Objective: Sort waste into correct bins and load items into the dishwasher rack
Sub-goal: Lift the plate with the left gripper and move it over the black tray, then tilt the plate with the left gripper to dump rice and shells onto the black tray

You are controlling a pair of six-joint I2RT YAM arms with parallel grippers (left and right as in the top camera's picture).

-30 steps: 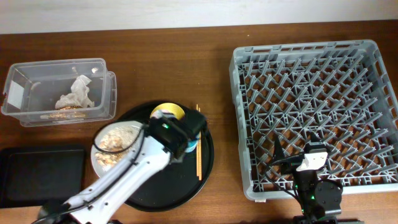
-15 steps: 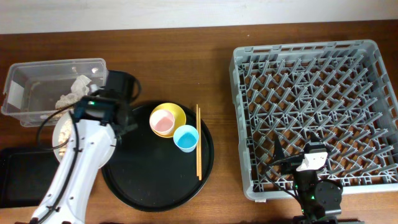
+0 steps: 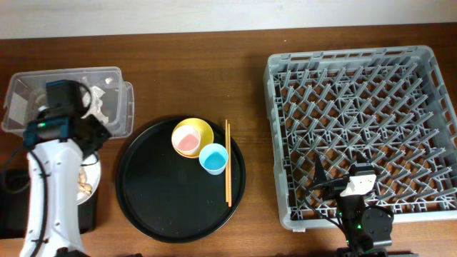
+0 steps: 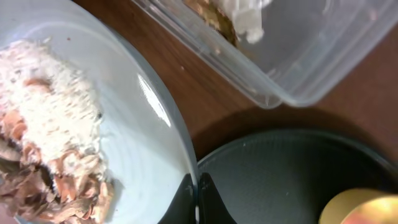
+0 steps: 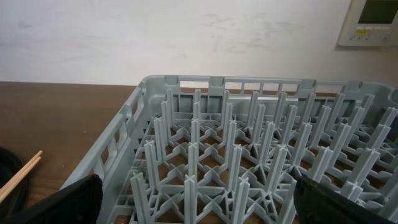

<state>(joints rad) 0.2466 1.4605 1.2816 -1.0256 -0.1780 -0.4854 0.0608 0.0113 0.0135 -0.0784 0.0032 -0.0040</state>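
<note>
My left gripper (image 3: 96,139) (image 4: 198,199) is shut on the rim of the pale grey plate (image 4: 137,124), which carries brownish scraps and rice (image 4: 43,143). In the overhead view the plate (image 3: 89,182) hangs at the left, below the clear tub (image 3: 43,125) and beside the small black tray (image 3: 11,210). The tub holds the white napkin (image 3: 98,106). The yellow bowl (image 3: 200,129), with the pink cup (image 3: 187,142) inside, the blue cup (image 3: 213,158) and the chopsticks (image 3: 228,171) lie on the round black tray (image 3: 171,207). My right gripper (image 5: 205,208) is open above the grey rack (image 3: 360,107).
The tub's corner (image 4: 298,62) and the round tray's rim (image 4: 280,168) are close to the plate in the left wrist view. My left arm covers most of the small black tray. Bare wood lies between the round tray and the rack.
My left arm has carried the plate leftward off the round tray to below the clear tub. The cups and bowl are now uncovered. The right arm has not moved.
</note>
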